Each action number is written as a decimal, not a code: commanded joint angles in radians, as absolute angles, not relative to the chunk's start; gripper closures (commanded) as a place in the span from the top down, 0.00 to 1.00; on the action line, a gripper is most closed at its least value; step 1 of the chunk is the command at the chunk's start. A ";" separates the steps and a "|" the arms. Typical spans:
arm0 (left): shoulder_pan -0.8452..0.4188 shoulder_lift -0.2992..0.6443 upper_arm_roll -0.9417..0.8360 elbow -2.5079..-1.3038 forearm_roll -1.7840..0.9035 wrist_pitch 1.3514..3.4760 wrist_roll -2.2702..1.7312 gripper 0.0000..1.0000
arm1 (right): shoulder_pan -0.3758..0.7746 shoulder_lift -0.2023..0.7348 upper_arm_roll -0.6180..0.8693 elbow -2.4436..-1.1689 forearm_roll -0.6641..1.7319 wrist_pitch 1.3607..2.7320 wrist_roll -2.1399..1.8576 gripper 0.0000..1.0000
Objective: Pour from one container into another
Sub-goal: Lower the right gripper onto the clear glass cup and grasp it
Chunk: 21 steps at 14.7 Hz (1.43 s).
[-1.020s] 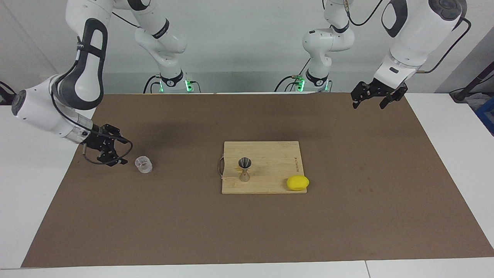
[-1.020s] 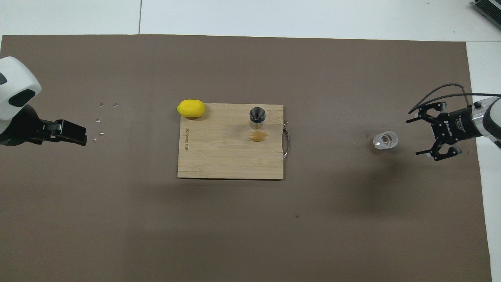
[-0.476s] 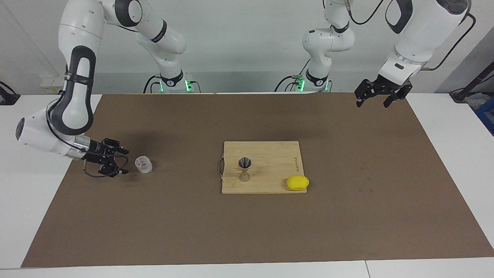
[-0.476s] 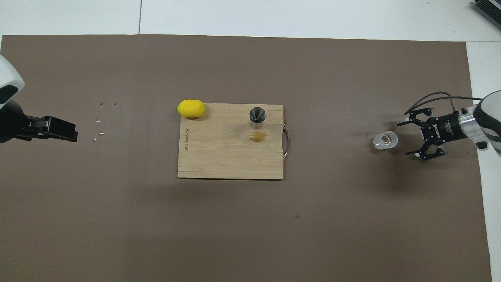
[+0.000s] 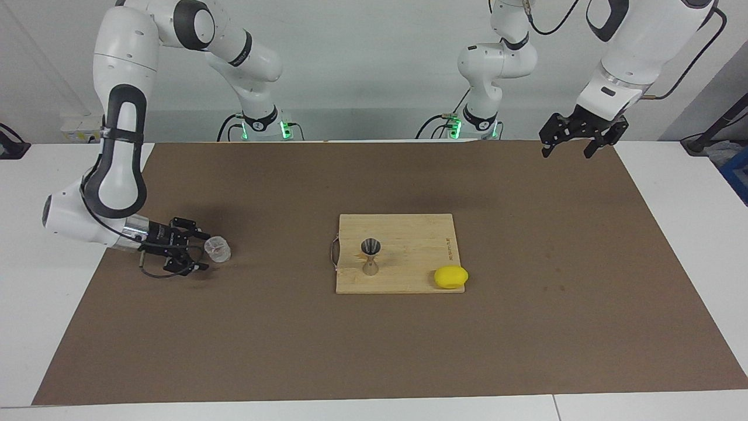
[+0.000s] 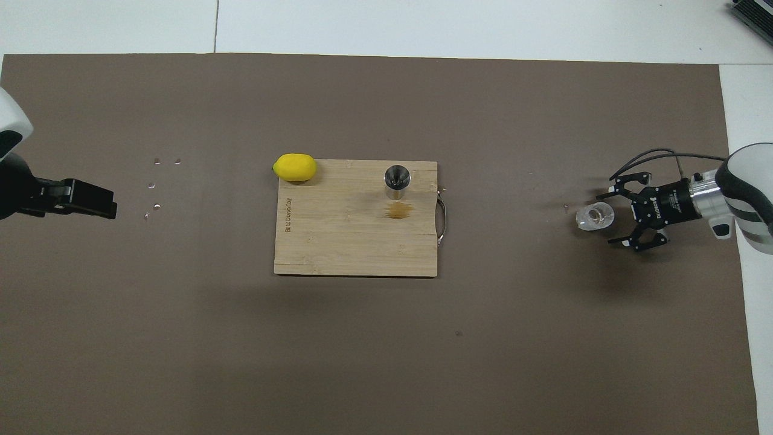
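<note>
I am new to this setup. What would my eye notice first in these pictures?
First, the bamboo cutting board in the middle of the brown mat, with a steel jigger upright on it and a lemon at its corner. Then the right gripper, open, low beside the glass tumbler.

A wooden cutting board [image 5: 409,234] lies on the brown mat [image 5: 374,351]. 1 yellow lemon [image 5: 450,277] rests at its corner.

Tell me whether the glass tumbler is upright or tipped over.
Upright: the glass tumbler stands on the brown mat with its round open mouth facing up in the overhead view. The open right gripper is beside it.
</note>
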<state>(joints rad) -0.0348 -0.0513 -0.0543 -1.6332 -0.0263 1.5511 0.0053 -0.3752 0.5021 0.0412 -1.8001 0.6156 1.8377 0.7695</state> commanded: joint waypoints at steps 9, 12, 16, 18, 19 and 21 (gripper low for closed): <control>-0.038 -0.072 -0.048 -1.643 -0.012 1.543 0.009 1.00 | -0.388 0.466 0.044 -1.864 0.761 1.822 0.686 0.65; -0.038 -0.072 -0.049 -1.643 -0.012 1.542 0.009 1.00 | -0.387 0.466 0.046 -1.864 0.765 1.806 0.676 0.26; -0.038 -0.072 -0.048 -1.643 -0.012 1.545 0.009 1.00 | -0.385 0.454 0.046 -1.861 0.785 1.775 0.680 0.00; -0.038 -0.072 -0.048 -1.643 -0.012 1.542 0.009 1.00 | -0.368 0.424 0.046 -1.862 0.785 1.776 0.690 0.00; -0.038 -0.072 -0.049 -1.643 -0.012 1.543 0.009 1.00 | -0.350 0.410 0.046 -1.862 0.785 1.776 0.712 0.00; -0.038 -0.072 -0.049 -1.643 -0.012 1.542 0.009 1.00 | -0.302 0.373 0.046 -1.861 0.785 1.786 0.785 0.00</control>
